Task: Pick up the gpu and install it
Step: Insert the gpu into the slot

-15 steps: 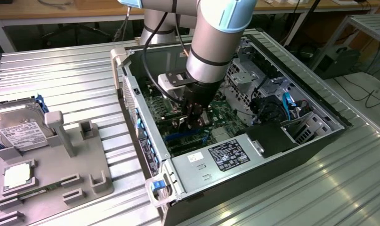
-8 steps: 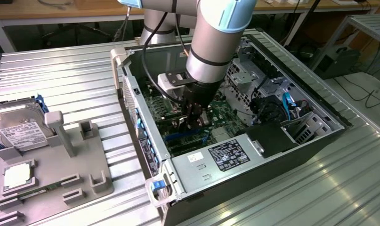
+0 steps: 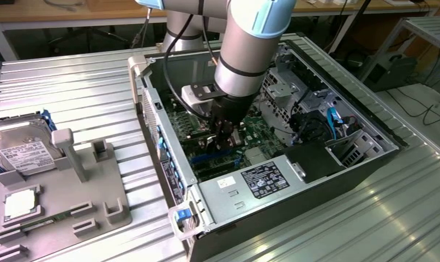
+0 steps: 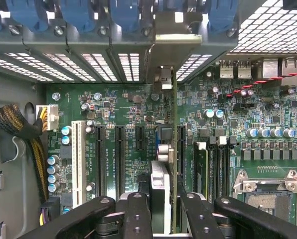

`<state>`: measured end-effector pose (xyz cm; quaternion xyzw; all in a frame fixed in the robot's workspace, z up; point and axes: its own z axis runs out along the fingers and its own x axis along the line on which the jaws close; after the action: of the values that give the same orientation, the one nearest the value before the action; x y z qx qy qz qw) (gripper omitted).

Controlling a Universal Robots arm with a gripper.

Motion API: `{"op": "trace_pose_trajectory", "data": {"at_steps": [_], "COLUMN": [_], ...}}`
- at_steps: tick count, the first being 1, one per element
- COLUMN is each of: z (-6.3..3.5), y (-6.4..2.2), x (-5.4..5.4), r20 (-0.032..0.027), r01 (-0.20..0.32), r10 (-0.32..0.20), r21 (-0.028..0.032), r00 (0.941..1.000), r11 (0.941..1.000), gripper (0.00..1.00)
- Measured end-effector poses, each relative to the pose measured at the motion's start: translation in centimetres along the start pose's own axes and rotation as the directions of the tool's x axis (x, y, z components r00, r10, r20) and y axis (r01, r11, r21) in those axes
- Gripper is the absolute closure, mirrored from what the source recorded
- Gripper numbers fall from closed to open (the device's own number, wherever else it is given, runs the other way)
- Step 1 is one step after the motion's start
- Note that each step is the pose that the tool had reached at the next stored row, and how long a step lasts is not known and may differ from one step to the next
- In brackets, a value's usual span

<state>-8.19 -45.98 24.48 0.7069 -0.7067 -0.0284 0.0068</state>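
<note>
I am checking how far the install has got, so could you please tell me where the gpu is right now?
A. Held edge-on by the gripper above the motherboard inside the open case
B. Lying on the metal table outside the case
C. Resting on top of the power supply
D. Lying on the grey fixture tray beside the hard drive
A: the gripper is down inside the computer case, its fingers clamped on the gpu, which stands edge-on over the motherboard slots.

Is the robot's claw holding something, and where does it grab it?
Yes. The gripper holds the gpu by its top edge, standing it on edge over the motherboard.
</note>
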Motion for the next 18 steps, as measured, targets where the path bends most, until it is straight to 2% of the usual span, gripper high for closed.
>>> {"op": "trace_pose_trajectory", "data": {"at_steps": [18], "z": [0.02], "y": [0.38], "x": [0.00], "r20": [0.0004], "r01": [-0.008], "r10": [0.008], "r21": [0.0003], "r00": [1.0000], "r11": [1.0000], "gripper": [0.72]}}
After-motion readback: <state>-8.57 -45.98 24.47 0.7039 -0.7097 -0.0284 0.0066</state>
